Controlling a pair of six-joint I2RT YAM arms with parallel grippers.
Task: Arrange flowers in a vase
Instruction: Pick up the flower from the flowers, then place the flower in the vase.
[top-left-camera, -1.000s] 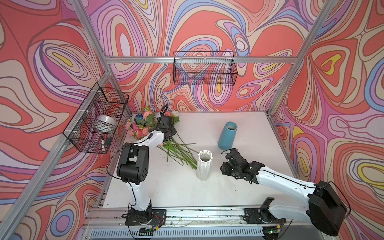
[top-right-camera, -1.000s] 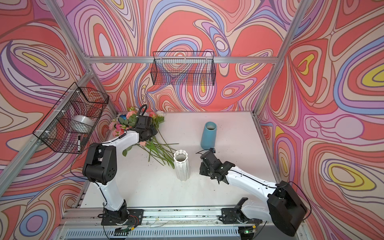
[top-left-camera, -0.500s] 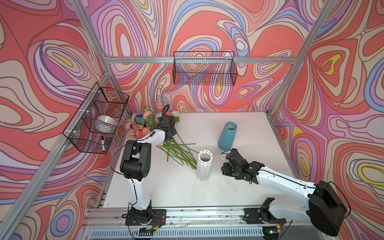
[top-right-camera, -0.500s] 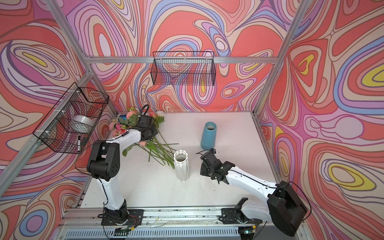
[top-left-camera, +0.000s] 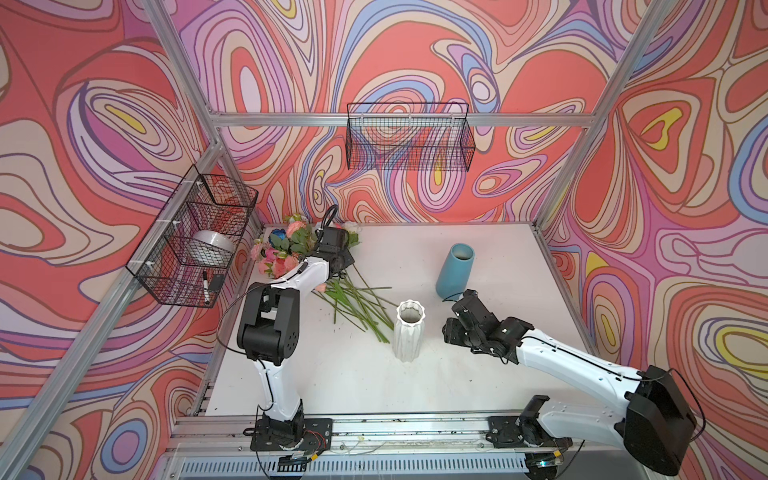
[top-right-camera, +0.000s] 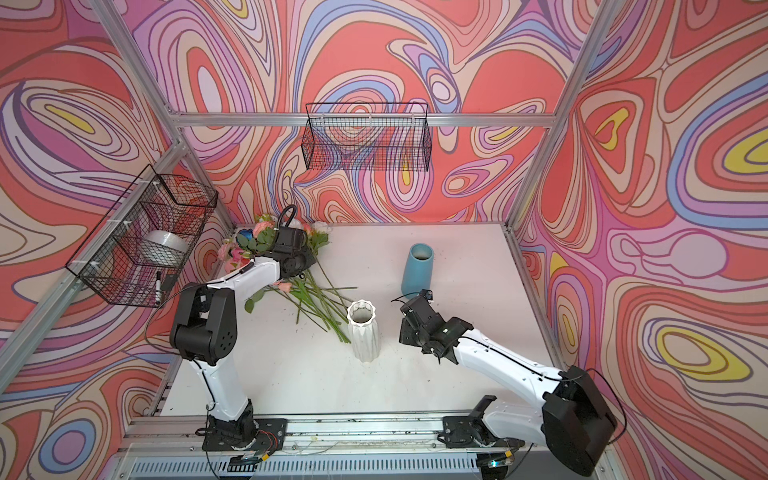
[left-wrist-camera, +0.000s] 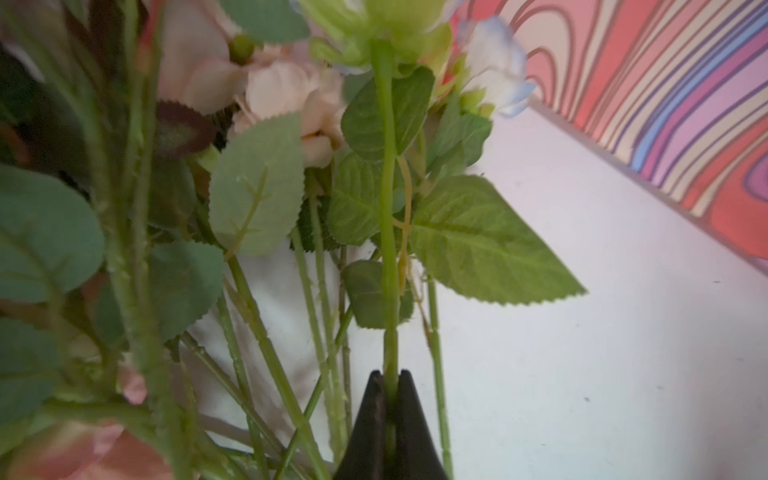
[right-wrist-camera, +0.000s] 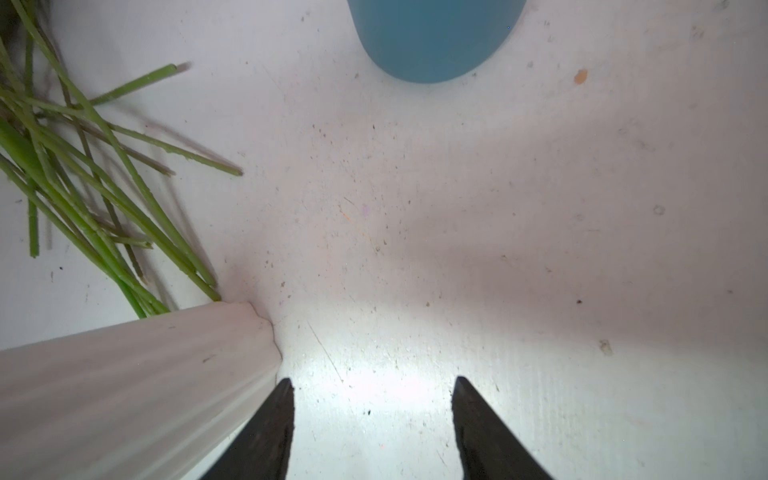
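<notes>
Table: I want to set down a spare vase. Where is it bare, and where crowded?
Bare: the front strip of the table between the white vase and the rail; also the back stretch between the flowers and the blue vase. Crowded: the far left corner, flowers piled around the left tool.

Two vases: white vase (top-left-camera: 409, 334), blue vase (top-left-camera: 454, 272). Two wire baskets: back basket (top-left-camera: 409, 137), side basket (top-left-camera: 166, 222). One heap of flowers (top-left-camera: 286, 249), uncountable.
</notes>
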